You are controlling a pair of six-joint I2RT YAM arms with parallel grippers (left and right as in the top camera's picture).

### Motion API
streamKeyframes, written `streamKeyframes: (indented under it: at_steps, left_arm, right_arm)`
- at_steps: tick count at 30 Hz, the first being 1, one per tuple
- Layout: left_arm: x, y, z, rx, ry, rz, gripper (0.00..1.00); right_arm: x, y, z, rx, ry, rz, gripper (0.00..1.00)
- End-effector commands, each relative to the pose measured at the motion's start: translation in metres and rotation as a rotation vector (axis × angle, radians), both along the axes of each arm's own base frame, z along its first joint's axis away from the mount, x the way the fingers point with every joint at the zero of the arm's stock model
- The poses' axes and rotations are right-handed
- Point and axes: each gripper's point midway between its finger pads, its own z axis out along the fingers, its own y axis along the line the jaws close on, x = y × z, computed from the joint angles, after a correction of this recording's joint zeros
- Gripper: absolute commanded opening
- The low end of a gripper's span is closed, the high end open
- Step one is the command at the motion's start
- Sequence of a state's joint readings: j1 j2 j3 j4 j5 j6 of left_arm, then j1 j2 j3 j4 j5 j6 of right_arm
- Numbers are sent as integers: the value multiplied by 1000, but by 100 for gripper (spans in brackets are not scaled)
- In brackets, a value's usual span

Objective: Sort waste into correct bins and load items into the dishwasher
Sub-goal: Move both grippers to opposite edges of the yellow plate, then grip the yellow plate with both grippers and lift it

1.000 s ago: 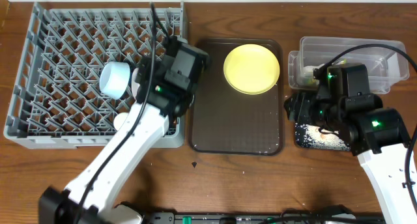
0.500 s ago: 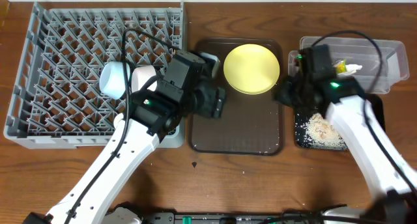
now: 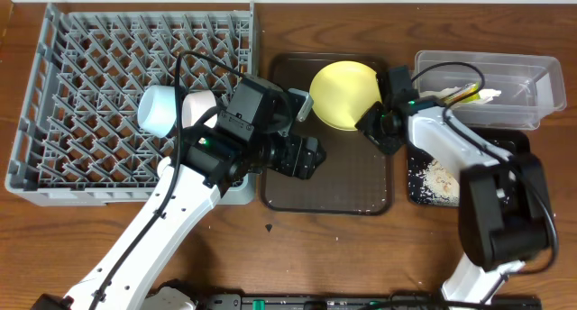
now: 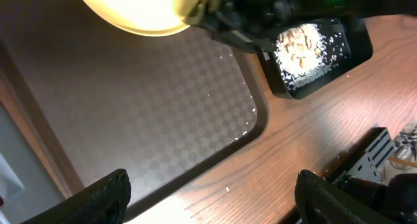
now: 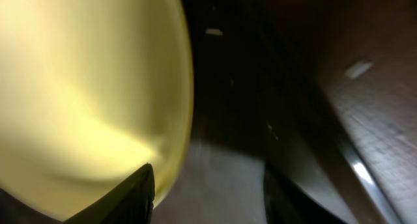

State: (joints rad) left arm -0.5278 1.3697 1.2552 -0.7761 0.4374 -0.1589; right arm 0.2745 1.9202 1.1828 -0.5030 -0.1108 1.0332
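Right pincer [image 3: 372,123]: jaws part-open, one finger [image 5: 124,201] touching the yellow plate [image 3: 341,94] at its rim, over the right edge of the serving tray [image 3: 329,179]
Left pincer [image 3: 305,155]: spread wide, empty, above the serving tray's left half
Surfaces: yellow plate smooth, glossy, round; serving tray dark brown, finely checkered, rounded corners
Change: yellow plate lay flat before, still does now
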Motion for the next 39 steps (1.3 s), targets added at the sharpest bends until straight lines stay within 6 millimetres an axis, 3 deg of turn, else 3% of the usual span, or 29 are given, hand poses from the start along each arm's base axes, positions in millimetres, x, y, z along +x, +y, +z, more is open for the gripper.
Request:
streamKeyframes:
  at_steps: [1, 3, 6, 7, 11, 16, 19, 23, 29, 31, 37, 39]
  left_arm:
    - [-5, -3, 5, -25, 5, -14, 81]
    - [-5, -3, 4, -24, 6, -14, 81]
    - [-5, -2, 5, -24, 6, -14, 81]
    - [-5, -2, 4, -24, 6, -13, 81]
    - [-4, -2, 5, -26, 8, -6, 81]
    - [9, 11, 6, -69, 80, 153, 84]
    - [20, 27, 8, -106, 124, 250, 87]
    - [23, 30, 21, -231, 176, 230, 88]
    - [21, 28, 39, -367, 222, 175, 92]
    - [19, 25, 44, -396, 223, 151, 92]
    - [18, 11, 68, -504, 177, 38, 91]
    - [18, 10, 69, -509, 166, 27, 80]
  right_arm:
    - [1, 1, -23, -8, 31, -51, 46]
    - [-1, 2, -28, -11, 45, -48, 34]
    - [-3, 7, -27, -3, 42, 12, 4]
    - [-3, 10, -24, 11, 36, 36, 1]
    - [-1, 14, -9, 19, -5, 109, 1]
    - [4, 9, 35, -7, -124, 254, 1]
    - [4, 8, 74, 8, -227, 361, 1]
    - [0, 10, 133, 71, -404, 525, 1]
    - [-29, 27, 207, 214, -656, 799, 1]
    - [-39, 33, 218, 255, -688, 842, 1]
    - [-56, 46, 224, 327, -700, 925, 1]
    - [-61, 51, 228, 357, -717, 961, 1]
